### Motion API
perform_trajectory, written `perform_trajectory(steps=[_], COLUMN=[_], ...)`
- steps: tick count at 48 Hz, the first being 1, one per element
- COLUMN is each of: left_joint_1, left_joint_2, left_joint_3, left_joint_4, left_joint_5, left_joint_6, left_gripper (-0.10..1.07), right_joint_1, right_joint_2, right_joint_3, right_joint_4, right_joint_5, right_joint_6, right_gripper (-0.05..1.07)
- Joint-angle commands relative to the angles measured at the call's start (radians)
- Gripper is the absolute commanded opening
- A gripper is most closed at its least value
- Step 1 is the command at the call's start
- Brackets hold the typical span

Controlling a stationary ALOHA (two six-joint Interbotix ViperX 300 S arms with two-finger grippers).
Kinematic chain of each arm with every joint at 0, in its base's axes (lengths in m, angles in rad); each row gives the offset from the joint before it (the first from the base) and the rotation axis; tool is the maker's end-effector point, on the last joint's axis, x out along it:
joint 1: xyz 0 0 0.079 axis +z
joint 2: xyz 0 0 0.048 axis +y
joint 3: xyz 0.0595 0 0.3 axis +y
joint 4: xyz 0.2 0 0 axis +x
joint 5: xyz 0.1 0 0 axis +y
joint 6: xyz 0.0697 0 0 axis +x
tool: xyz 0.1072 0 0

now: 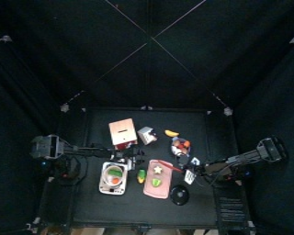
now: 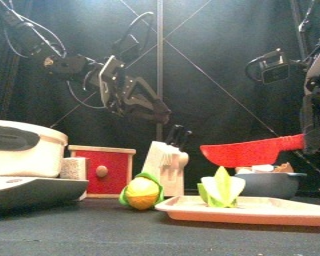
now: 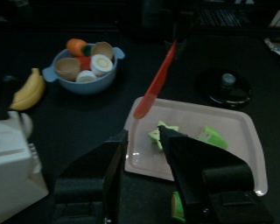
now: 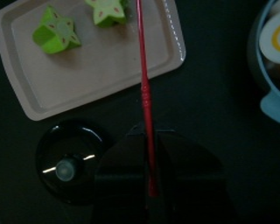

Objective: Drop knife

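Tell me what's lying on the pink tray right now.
Green star-shaped fruit pieces lie on the pink tray. The red knife hangs above its edge, in the right claw.

Count from my side:
- 1 red knife (image 4: 143, 87).
- 1 pink tray (image 4: 60, 87) towards the front edge. I see 2 green star-shaped pieces (image 4: 57, 29) on it for certain; a third may sit behind my left jaws, can't confirm.
- 1 blue bowl (image 3: 74, 85) near the right edge, holding several egg-like items (image 3: 98, 63). I can't get an exact number.
- 1 banana (image 3: 29, 87).
- 1 black round lid (image 4: 66, 162) by the front edge.
- 1 red box (image 2: 103, 165) and 1 white knife block (image 2: 166, 160), both towards the back edge.
- 1 white open container (image 2: 23, 150), left of the tray.
- 1 round yellow-green fruit (image 2: 143, 192).
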Motion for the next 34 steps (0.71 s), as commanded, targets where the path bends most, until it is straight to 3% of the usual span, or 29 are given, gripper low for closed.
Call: perform_trajectory(steps=[1, 17, 34], left_joint_1=[0.012, 0.018, 0.023], left_joint_2=[-0.071, -0.187, -0.261], left_joint_3=[0.003, 0.110, 0.189], left_joint_4=[-0.002, -0.072, -0.115], left_joint_5=[-0.008, -0.044, -0.101], left_joint_6=[0.002, -0.002, 0.002], left_gripper=[0.75, 0.75, 0.75], right_joint_1=[-0.005, -0.021, -0.092], right_joint_2=[-0.037, -0.044, -0.029], right_joint_3=[-0.003, 0.035, 0.054], right_joint_4=[0.034, 0.155, 0.163], right_joint_5=[0.025, 0.112, 0.123], right_joint_6=[-0.002, 0.000, 0.000], right_gripper=[0.35, 0.36, 0.40])
